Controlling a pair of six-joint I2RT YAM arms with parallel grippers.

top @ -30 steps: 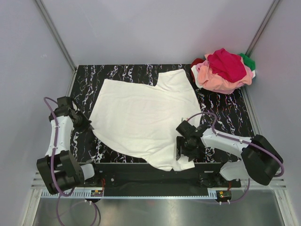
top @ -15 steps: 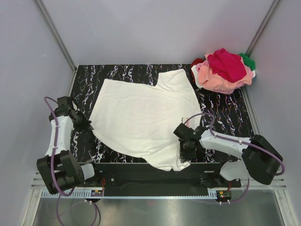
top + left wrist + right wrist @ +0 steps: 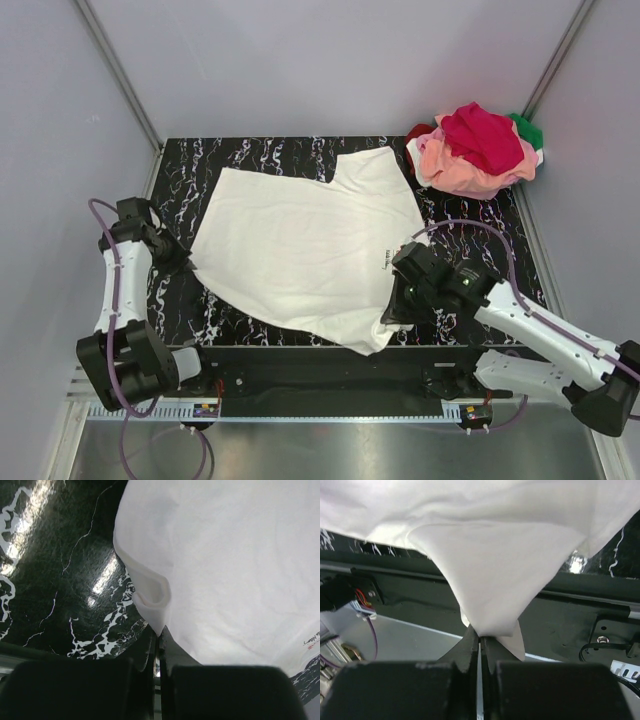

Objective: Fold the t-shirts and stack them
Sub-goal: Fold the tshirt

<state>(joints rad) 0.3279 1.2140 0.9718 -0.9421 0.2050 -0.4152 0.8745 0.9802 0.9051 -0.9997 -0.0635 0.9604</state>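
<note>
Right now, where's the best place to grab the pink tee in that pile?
Probably take the pink tee by its near edge, coming from the near side: there the cloth bulges out uncovered, while the magenta tee lies over its top.

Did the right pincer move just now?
Yes. The right pincer moved away from the table's near edge, toward the back, tugging the white t-shirt's corner along.
</note>
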